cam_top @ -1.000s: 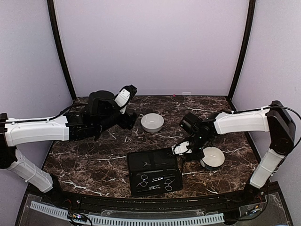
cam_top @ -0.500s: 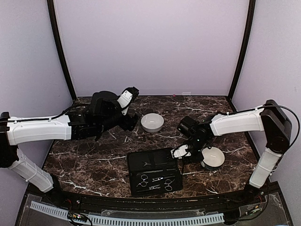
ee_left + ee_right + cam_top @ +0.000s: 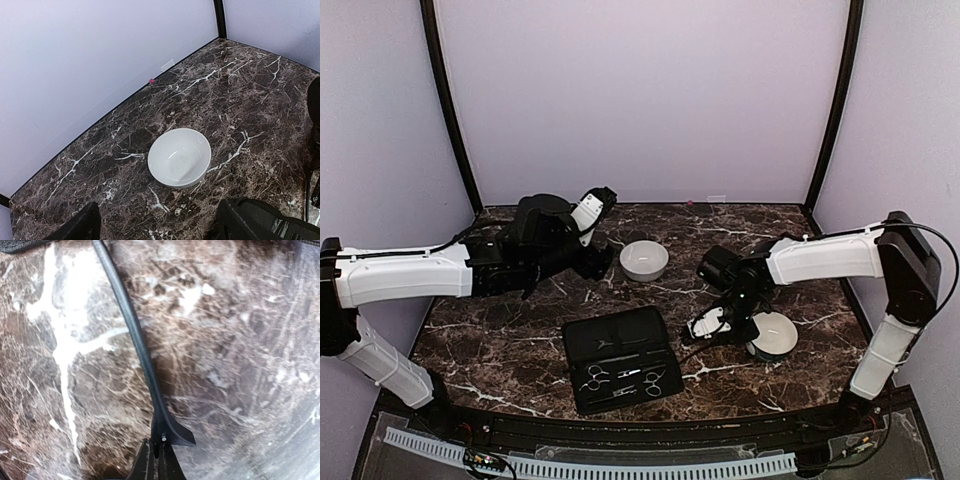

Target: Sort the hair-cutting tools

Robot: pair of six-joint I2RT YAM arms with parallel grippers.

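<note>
An open flat black case [image 3: 620,358] lies near the front edge. Silver scissors [image 3: 592,378] and a second pair [image 3: 655,378] rest in its near half, and another small tool [image 3: 620,343] in its far half. My right gripper [image 3: 705,328] hangs low just right of the case, shut on the flared end of a slim black stick [image 3: 131,325]. That gripper [image 3: 157,460] holds the stick just over the marble, and its far end reaches the case's edge [image 3: 20,244]. My left gripper [image 3: 160,230] hovers open and empty near a white bowl [image 3: 180,156].
A second white bowl [image 3: 775,333] stands directly right of my right gripper. The first bowl [image 3: 644,260] sits mid-table, behind the case. Dark marble tabletop [image 3: 500,345], purple walls on three sides, and a tiny pink speck [image 3: 151,81] at the back wall.
My right gripper's jaws have shut on the black stick. The case now lies further left and slightly turned. The left arm has barely moved.
</note>
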